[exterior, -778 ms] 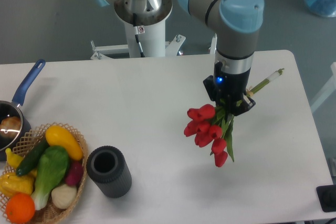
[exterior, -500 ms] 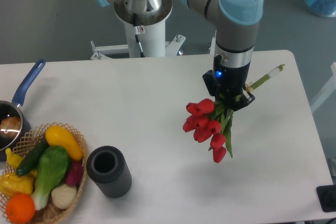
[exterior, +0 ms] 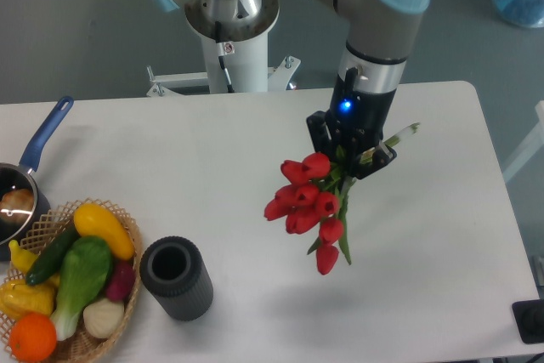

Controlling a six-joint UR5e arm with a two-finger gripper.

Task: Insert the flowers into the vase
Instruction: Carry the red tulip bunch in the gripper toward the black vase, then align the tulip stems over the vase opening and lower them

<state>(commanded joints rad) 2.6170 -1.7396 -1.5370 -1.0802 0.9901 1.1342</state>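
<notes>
My gripper (exterior: 354, 159) is shut on the flowers (exterior: 307, 206), a bunch of red tulips with green leaves. The blooms hang down to the lower left of the gripper, and the pale green stems (exterior: 399, 135) stick out to the upper right. The bunch is held in the air over the right half of the white table, casting a shadow below. The vase (exterior: 176, 278), a dark grey ribbed cylinder with an open round mouth, stands upright near the front left, well to the left of and below the flowers.
A wicker basket (exterior: 129, 286) of coloured vegetables touches the vase's left side. A blue-handled saucepan (exterior: 34, 163) sits at the left edge. The robot's white base (exterior: 231, 48) stands behind the table. A black object (exterior: 529, 322) is at the front right corner.
The gripper has risen and moved left with the flowers; the bunch now hangs higher and closer to the table's middle. The vase and basket have not moved.
</notes>
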